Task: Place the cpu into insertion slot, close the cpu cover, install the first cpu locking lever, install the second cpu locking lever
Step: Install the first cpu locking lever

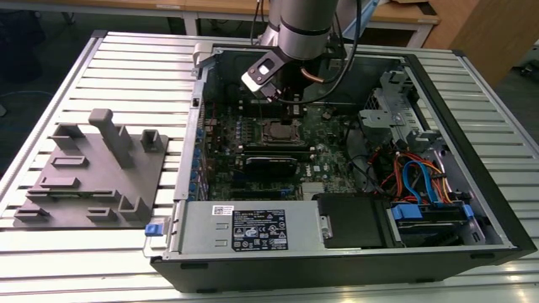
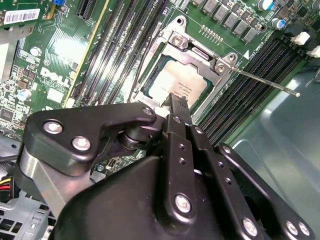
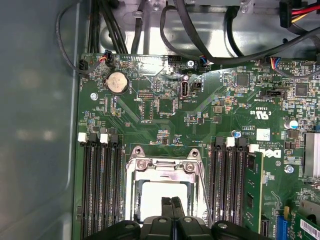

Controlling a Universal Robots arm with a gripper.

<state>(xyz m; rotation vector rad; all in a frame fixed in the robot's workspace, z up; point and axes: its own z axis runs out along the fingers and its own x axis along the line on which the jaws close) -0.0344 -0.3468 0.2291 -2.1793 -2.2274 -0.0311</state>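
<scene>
Silver-grey tubular arm [image 1: 302, 28], darker band near the wrist; black cables [image 1: 358, 38] looped beside; black-and-white block [image 1: 262, 74] bolted on; matte black gripper [image 2: 176, 102] of flat hinged links, dotted with bright round screws [image 2: 183, 202]; two slim, narrow fingers [image 3: 166, 206]; grey metal bracket [image 2: 32, 172] behind.

Open room above cpu cover [image 3: 163, 169]; memory slots [image 3: 102, 185] tight alongside.

The counter [image 1: 126, 63] is a pale metal surface of long parallel slats that runs across the whole exterior view. Two things rest on it. A black computer case [image 1: 337, 271] lies on its side, open face up, filling the middle and right of the frame. Just beside it, at middle left, lies a flat grey plate [image 1: 80, 197] with upright grey blocks of differing heights.
</scene>
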